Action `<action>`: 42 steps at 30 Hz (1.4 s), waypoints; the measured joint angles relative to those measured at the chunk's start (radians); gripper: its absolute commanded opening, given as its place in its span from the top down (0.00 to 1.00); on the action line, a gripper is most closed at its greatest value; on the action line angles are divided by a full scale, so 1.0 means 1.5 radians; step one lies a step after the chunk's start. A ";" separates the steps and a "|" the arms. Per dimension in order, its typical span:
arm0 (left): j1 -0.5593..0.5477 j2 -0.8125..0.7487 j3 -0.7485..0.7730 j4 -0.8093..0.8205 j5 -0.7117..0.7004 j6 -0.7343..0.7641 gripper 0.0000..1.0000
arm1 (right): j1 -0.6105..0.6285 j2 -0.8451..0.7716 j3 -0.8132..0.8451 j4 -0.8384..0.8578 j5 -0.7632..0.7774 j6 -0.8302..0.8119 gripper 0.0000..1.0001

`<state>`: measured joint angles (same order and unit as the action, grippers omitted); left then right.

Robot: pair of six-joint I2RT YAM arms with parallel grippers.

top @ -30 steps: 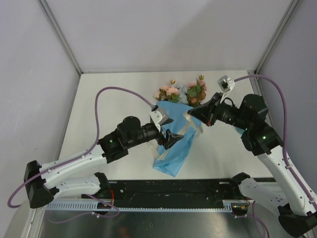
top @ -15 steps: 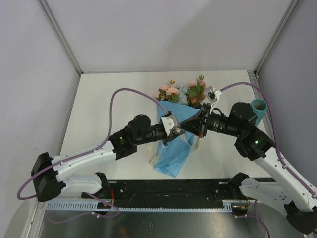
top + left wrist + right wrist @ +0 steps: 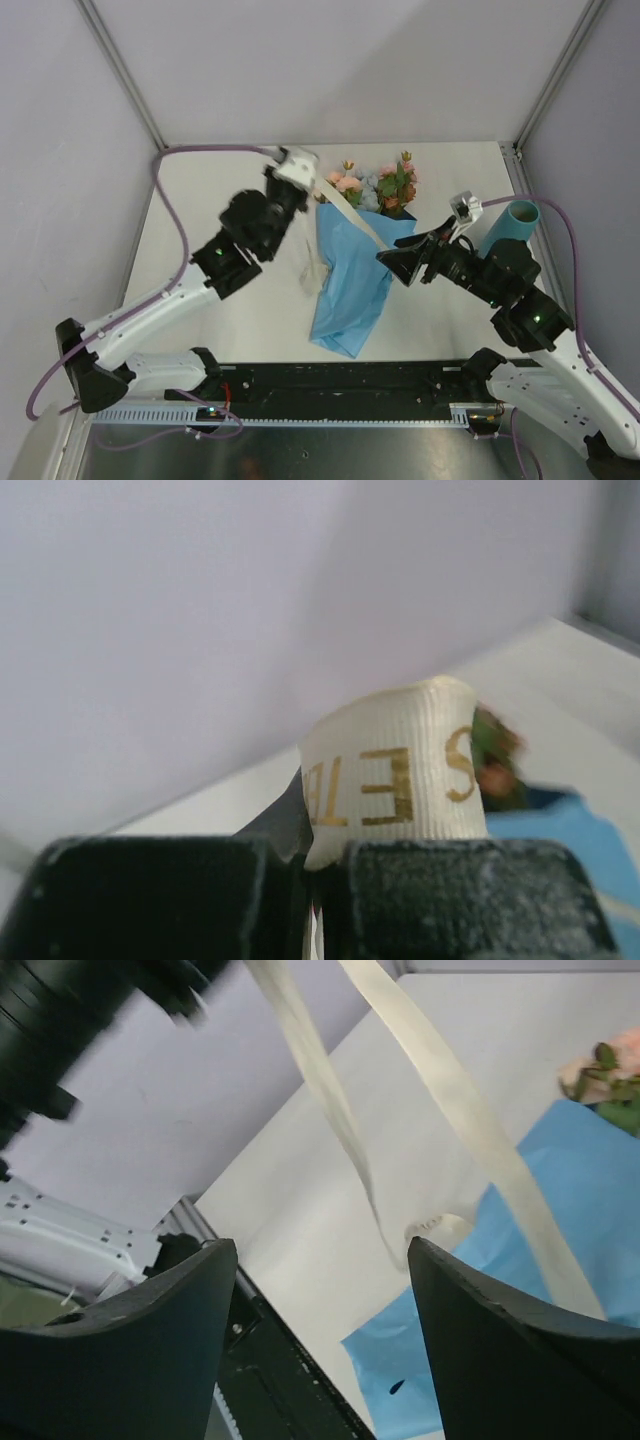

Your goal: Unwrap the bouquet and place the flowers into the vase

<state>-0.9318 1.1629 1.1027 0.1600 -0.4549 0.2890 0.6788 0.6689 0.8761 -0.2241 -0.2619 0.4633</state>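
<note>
I am untying the bouquet [image 3: 350, 285]: my left gripper [image 3: 318, 868] pinches the cream ribbon [image 3: 395, 770], my right gripper [image 3: 320, 1320] is wide open and empty; next I must pull the ribbon free

Bouquet [image 3: 350, 290] paper was light blue outside w/ a dark navy patch up by the blooms. The flowers [image 3: 365, 185] were pink, peach, pale blue & orange-brown w/ green leaves. Ribbon [image 3: 395, 775] was cream, fine ribbed weave, w/ gold block letters; vase [image 3: 508, 222] plain teal; table [image 3: 220, 200] off-white; walls [image 3: 330, 70] pale lilac-grey; arms [image 3: 150, 310] white w/ black joints & small green lights; cables [image 3: 215, 149] purple; rail [image 3: 340, 380] along the near edge black over a silver-grey strip.
</note>
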 measured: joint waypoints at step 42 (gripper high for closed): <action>0.618 0.122 0.387 -0.065 -0.284 0.041 0.97 | -0.011 0.019 -0.040 -0.081 0.157 0.023 0.22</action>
<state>-0.0051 1.3457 1.6836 0.0620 -0.8806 0.3508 0.6624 0.6971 0.8154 -0.3454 -0.0269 0.4980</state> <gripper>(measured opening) 0.029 0.783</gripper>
